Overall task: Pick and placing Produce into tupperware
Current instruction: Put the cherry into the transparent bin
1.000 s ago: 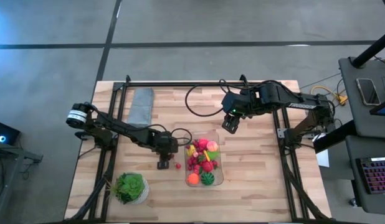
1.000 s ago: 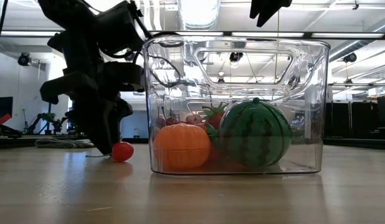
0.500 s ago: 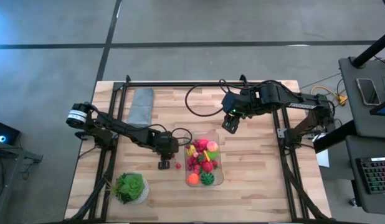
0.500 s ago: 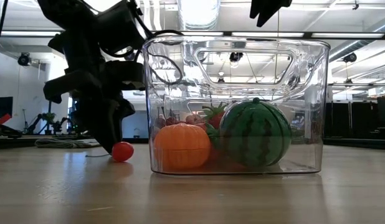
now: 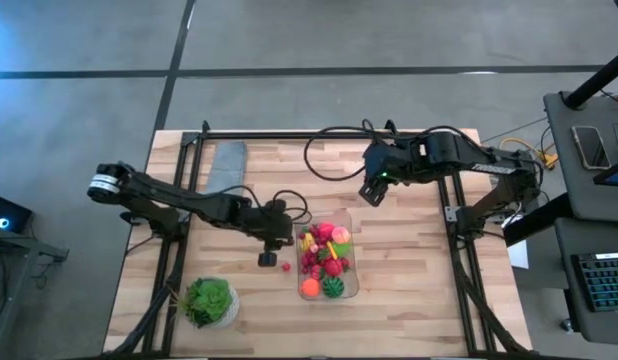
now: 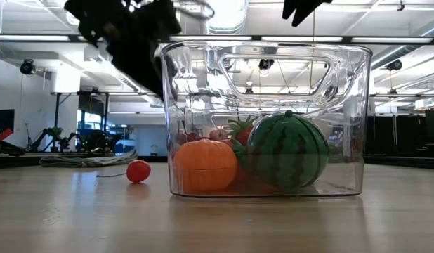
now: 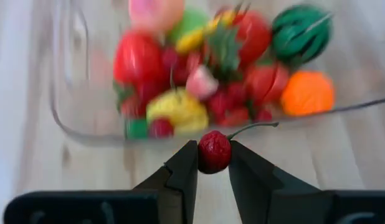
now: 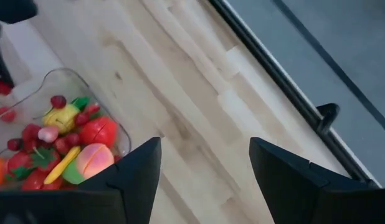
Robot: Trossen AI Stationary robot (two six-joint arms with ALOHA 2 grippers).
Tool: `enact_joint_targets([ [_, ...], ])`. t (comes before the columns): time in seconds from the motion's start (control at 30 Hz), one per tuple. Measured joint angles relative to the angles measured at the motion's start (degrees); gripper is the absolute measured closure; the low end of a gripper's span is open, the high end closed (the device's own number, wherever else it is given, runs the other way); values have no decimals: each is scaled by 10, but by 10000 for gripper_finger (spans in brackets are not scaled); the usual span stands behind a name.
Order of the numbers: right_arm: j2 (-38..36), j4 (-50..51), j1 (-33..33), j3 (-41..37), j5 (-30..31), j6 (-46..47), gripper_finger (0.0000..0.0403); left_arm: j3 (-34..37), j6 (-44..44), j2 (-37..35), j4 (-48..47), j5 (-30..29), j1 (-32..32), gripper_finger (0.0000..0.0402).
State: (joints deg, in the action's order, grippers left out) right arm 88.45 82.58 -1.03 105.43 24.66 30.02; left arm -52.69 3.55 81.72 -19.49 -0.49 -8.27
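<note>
Since half a second ago your left pincer [image 5: 267,258] has lifted off the bench [image 5: 409,290], and in the low view it has risen clear of the red berry [image 6: 137,171] that lies on the wood below it. Your left wrist view shows what the others hide: the pincer is clamped on a small, dimpled, dark-red cherry [image 7: 214,151] with a thin curved stem. Just ahead of its tips stands the clear, round-cornered tupperware [image 5: 351,283], holding a ribbed orange [image 6: 204,165], a striped watermelon [image 6: 288,150] and mixed glossy pieces. Your right pincer [image 5: 370,192] hangs beyond the container's far end, fingers spread wide with nothing between them.
</note>
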Motion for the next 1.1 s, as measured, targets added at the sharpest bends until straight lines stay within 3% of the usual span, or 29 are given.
enact_joint_targets([
  [0.17,-18,-1,3,0,9,18,163,-27,-65,1,72,27,0,333],
  [0.4,-37,12,2,0,8,47,165,-55,-88,74,139,81,-6,329],
  [0.63,-49,50,2,-1,4,75,161,-93,-84,110,143,83,-8,250],
  [0.87,-58,60,2,-1,3,75,161,-94,-41,87,62,73,-9,151],
  [1.1,-59,59,2,-5,5,70,165,-93,50,52,-82,62,-12,132],
])
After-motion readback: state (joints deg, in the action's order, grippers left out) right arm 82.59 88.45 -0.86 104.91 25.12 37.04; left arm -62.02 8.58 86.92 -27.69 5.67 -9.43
